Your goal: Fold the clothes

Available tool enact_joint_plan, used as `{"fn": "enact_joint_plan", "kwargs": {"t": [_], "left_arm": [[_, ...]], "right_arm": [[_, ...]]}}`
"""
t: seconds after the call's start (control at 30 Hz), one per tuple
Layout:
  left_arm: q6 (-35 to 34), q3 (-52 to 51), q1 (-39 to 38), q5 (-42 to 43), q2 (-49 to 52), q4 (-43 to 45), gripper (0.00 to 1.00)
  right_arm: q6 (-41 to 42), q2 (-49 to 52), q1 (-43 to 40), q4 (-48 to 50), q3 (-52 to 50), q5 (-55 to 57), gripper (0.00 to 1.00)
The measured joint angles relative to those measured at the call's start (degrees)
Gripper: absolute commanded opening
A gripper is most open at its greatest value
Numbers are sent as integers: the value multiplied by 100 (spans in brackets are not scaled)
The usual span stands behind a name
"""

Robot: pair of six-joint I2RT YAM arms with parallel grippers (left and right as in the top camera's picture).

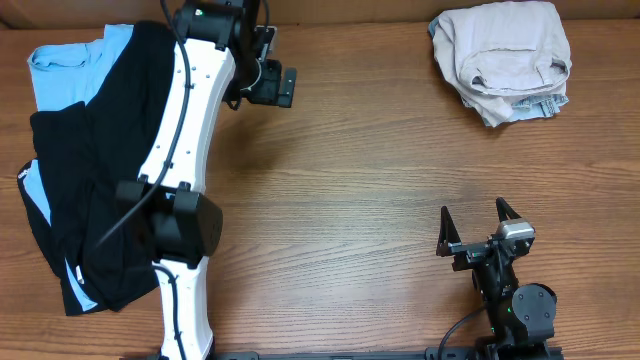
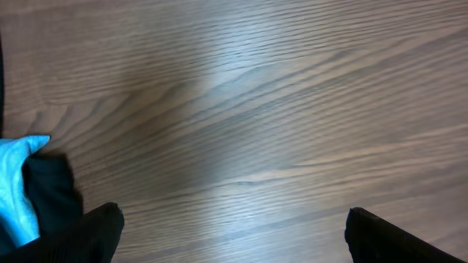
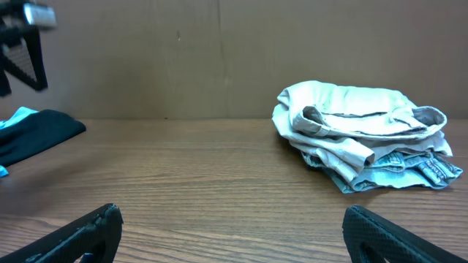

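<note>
Folded light-beige khaki shorts (image 1: 500,52) lie on folded faded denim shorts (image 1: 538,104) at the table's back right; both show in the right wrist view (image 3: 358,124) (image 3: 409,174). Black trousers (image 1: 110,150) and a light-blue shirt (image 1: 72,70) lie in a loose heap at the left. A corner of the shirt (image 2: 16,186) and black cloth (image 2: 51,191) show in the left wrist view. My left gripper (image 1: 268,82) is open and empty above bare table at the back, right of the heap. My right gripper (image 1: 474,222) is open and empty near the front right.
The wooden table (image 1: 380,180) stretches between the heap on the left and the folded pile on the right. A brown wall (image 3: 219,51) stands behind the table. The left arm's white links (image 1: 185,130) reach over the heap.
</note>
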Motion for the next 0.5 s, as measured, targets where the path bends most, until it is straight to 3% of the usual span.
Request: {"fn": "enact_joint_plan", "kwargs": {"t": [0.3,0.5], "left_arm": [[20,-157,-94,-210,-2026,1193,100],[317,-1690,11,-308,-4076,2691,100]], "right_arm": [[0,0,0,2,2,2,100],[0,0,0,2,2,4,100]]}}
